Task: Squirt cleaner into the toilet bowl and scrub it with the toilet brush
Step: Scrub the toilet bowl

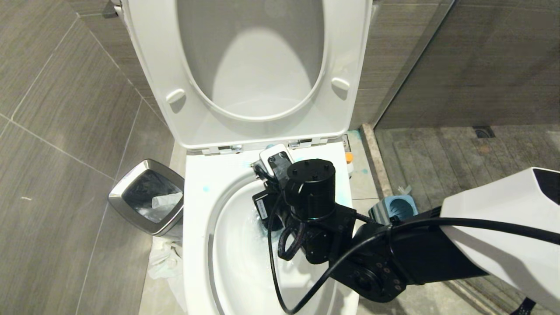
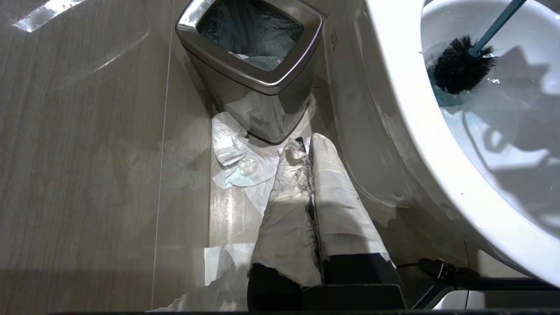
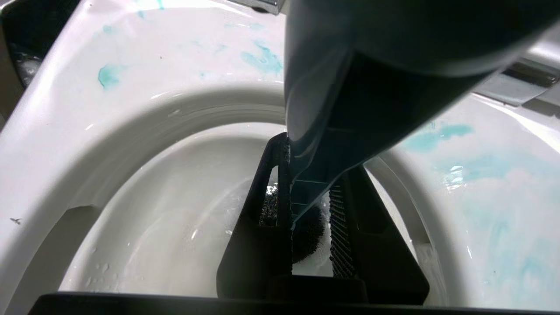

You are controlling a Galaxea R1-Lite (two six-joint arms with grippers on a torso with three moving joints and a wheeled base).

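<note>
Teal-blue curved plastic toilet brush (image 2: 463,63) clamped in right gripper (image 3: 311,205), dark head down inside glossy white ceramic toilet bowl (image 1: 199,218) for scrubbing.

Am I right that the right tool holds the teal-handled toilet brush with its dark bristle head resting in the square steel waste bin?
Not the bin: the left wrist view shows the toilet brush's head inside the white ceramic toilet bowl. The right tool does hold it.
</note>
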